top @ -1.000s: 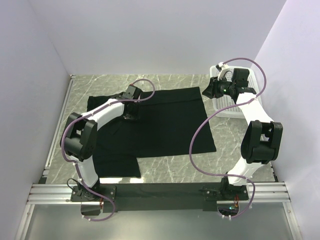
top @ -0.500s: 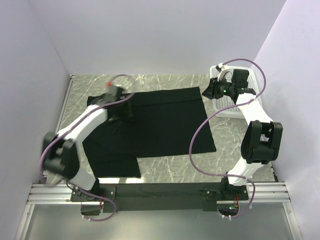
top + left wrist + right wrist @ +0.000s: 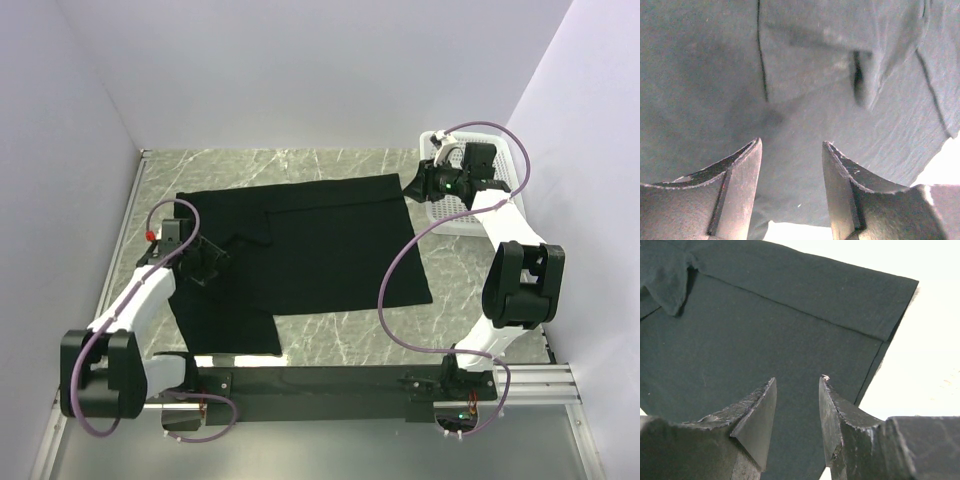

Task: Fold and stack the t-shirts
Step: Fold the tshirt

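The black t-shirt (image 3: 330, 250) lies spread flat on the marble table, with part of its left side folded over onto the body near the far left. No logo shows. My left gripper (image 3: 218, 262) hangs open and empty just above the shirt's left part; in the left wrist view (image 3: 791, 145) black cloth (image 3: 805, 65) with a fold crease fills the space beyond the fingers. My right gripper (image 3: 412, 185) is open and empty at the shirt's far right corner. The right wrist view (image 3: 798, 380) shows the hemmed shirt edge (image 3: 840, 315) under the fingers.
A white perforated basket (image 3: 458, 222) stands at the far right, under and behind the right arm. White walls close in the table on the left, back and right. Bare marble (image 3: 340, 350) shows along the near edge and right of the shirt.
My left arm has swung from the far middle of the shirt to its left side, nearer the bases. The folded cloth stays on the shirt. The right arm has barely moved.
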Available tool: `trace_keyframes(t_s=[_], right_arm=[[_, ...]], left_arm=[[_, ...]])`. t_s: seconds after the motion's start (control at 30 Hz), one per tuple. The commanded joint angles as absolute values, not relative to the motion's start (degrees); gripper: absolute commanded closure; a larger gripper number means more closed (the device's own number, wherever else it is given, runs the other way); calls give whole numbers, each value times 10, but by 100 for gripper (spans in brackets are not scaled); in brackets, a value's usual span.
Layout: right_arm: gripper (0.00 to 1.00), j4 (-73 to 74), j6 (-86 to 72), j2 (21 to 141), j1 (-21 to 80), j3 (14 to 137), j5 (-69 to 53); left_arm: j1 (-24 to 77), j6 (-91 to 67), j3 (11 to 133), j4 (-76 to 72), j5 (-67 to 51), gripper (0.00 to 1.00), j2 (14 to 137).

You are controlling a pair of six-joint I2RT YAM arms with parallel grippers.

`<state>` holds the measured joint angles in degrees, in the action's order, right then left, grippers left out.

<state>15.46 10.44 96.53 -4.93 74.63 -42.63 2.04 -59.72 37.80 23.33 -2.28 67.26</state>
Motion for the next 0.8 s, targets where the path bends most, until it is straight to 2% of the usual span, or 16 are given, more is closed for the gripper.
trace_keyframes(t_s=[0.0, 0.2, 0.77], right_arm=[[53, 137, 103, 935, -54, 743, -433], [53, 139, 105, 929, -54, 741, -428], [53, 142, 104, 936, -54, 749, -426]], left_arm=[[16, -637, 388, 180, -32, 44, 696], [14, -632, 411, 180, -17, 48, 751], [7, -617, 412, 159, -14, 54, 806]])
